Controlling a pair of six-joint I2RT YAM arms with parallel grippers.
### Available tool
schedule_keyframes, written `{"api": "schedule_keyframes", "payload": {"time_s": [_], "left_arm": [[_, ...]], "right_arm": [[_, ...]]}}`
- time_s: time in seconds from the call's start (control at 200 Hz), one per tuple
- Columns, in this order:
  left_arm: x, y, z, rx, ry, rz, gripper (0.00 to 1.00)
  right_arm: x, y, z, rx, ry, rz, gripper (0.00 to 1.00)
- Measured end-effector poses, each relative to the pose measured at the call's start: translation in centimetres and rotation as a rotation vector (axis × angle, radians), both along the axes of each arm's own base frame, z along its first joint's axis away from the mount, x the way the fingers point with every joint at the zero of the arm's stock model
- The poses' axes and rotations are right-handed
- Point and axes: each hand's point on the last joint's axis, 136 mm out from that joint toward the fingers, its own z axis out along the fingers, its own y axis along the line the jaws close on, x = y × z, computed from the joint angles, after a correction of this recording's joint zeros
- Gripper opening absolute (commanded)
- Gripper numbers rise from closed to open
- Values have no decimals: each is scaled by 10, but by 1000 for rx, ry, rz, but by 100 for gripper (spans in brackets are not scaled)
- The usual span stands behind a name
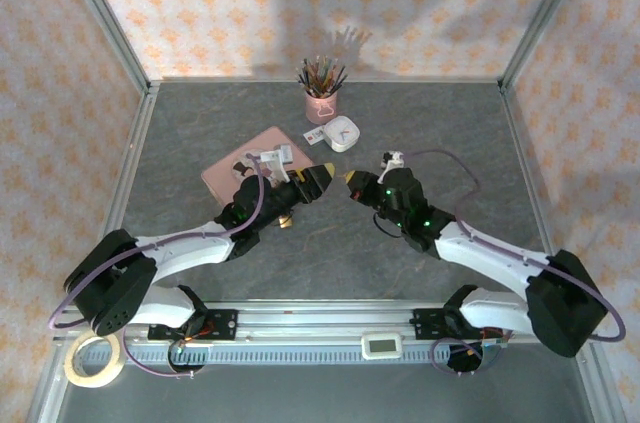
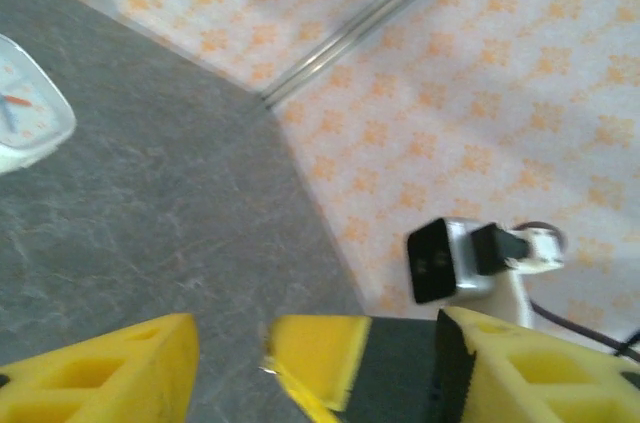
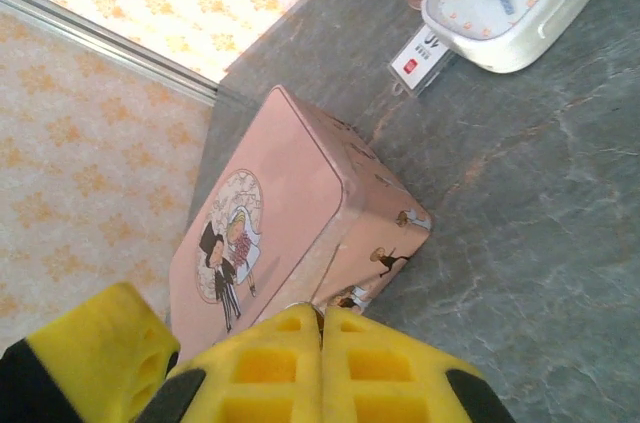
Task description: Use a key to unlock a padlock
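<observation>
Right fingers (image 3: 265, 373) clench a silver sliver (image 3: 304, 309); what it is, I cannot tell. Left fingers (image 2: 100, 378) stand apart, straddling them.

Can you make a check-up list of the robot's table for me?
Surface: grey stone-look table, no spills seen.
Job's things: padlock and key, too small to make out.
Clutter: pink tin partly under the left arm, pencil cup, white clock, tape roll.
Grippers: left gripper open; right gripper shut; their tips almost meet.
Cables: purple cables loop along both arms.
Surroundings: orange-flowered walls, metal frame.
</observation>
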Motion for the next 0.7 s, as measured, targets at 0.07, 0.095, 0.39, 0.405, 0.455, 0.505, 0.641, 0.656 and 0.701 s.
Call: {"api": "schedule_keyframes", "payload": {"time_s": [0.07,0.095,0.39,0.405,0.455,0.505,0.641,0.656,0.701], "left_arm": [[-1,-2,-2,6,-2,-12,53],[-1,-3,-3,11,-2,-18,50],[10,-15,-14,67,2,-32,43],[10,-15,-14,70,1,-33,41],[12,-17,-17,74,5,-34,35],[13,-18,-20,83,9,-38,25],[15,-17,-25,98,20,-28,0],[16,-16,-25,93,26,-23,0],[16,-16,-25,97,19,-22,0]], "right_arm": [[3,7,-5,15,18,10,0],[3,9,-8,20,25,13,0],[2,22,5,112,19,49,0],[2,22,6,113,18,49,0],[2,22,6,116,16,49,0],[2,22,7,117,15,49,0],[2,21,11,125,6,46,0],[1,21,12,127,4,46,0],[1,20,15,129,0,45,0]]}}
